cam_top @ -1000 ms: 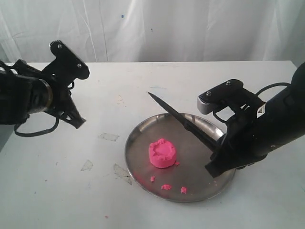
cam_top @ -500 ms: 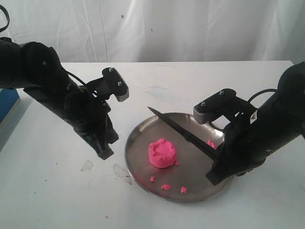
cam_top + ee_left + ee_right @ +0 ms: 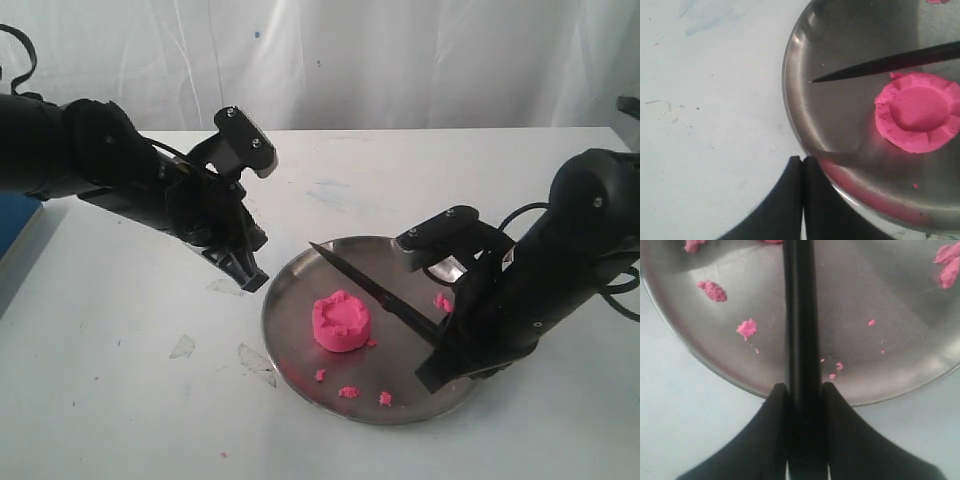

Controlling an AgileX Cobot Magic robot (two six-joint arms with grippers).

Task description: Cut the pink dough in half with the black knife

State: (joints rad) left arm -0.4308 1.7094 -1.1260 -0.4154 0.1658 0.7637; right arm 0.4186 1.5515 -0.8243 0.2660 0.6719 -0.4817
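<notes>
**Knife gripped and poised beside an uncut puck; slip and plate-shift risks noted.**

Nearest you, your right gripper (image 3: 437, 372) has its fingers clamped on the handle of the black knife (image 3: 372, 287), and the blade slants over the metal plate (image 3: 300, 345) with its tip toward the far rim. The blade passes beside the pink dough (image 3: 341, 321), not over its middle; cut from this line and you would get uneven pieces. The puck sits whole, left of the plate's centre, with loose crumbs (image 3: 349, 391) near the front rim. Judged risk: pressing down could slide the unheld plate or twist the handle in the fingers. Farther off, your left gripper (image 3: 250, 279) is pinched together on nothing, just outside the plate's rim.
</notes>
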